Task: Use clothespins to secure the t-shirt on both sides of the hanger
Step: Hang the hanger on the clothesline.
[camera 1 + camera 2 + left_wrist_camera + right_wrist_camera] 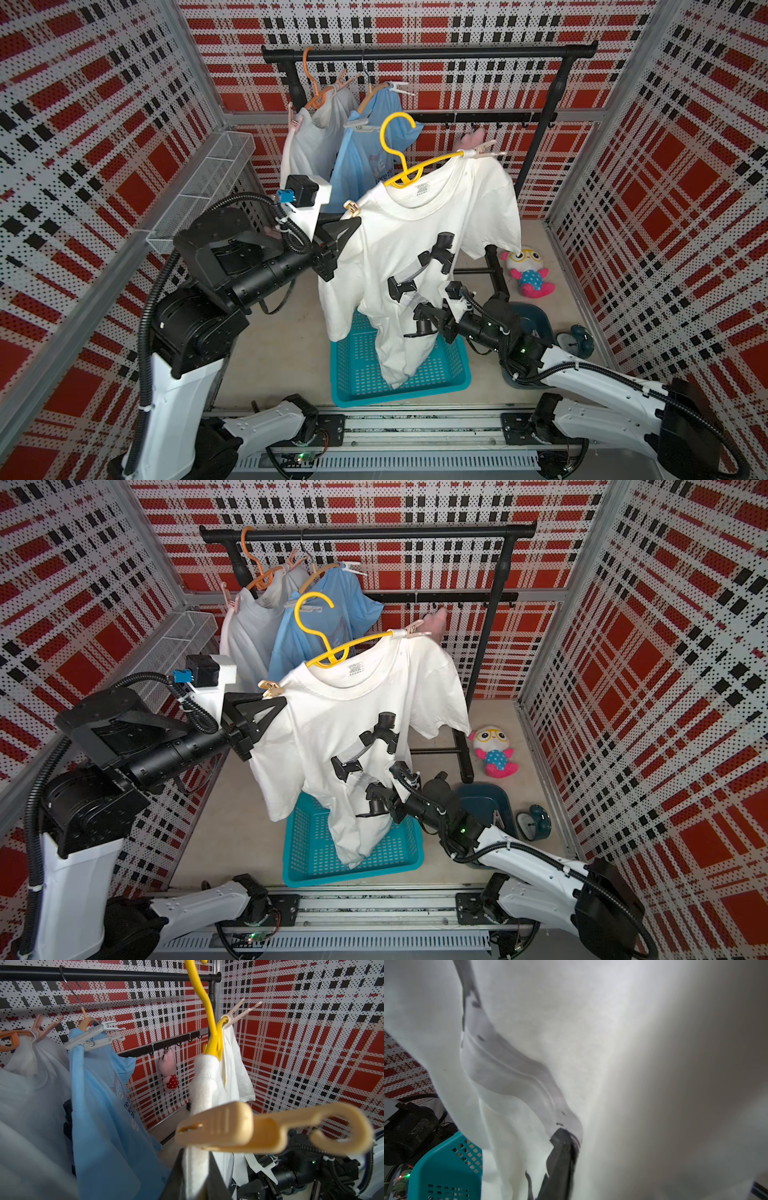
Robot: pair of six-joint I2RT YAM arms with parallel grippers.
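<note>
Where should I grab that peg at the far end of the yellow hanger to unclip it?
Pinch the peg's two splayed tails together, coming from beyond the yellow hanger's end. They stick out free there, while its nose is clamped over the white t-shirt.

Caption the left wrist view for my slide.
Beige clothespin on the near shoulder of the t-shirt, yellow hanger behind; a second pin clips the far end.

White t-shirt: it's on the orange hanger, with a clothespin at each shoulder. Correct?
No. The white t-shirt is on the yellow hanger, not an orange one, as both top views show. The rest holds: the near clothespin and the far clothespin sit one at each shoulder.
</note>
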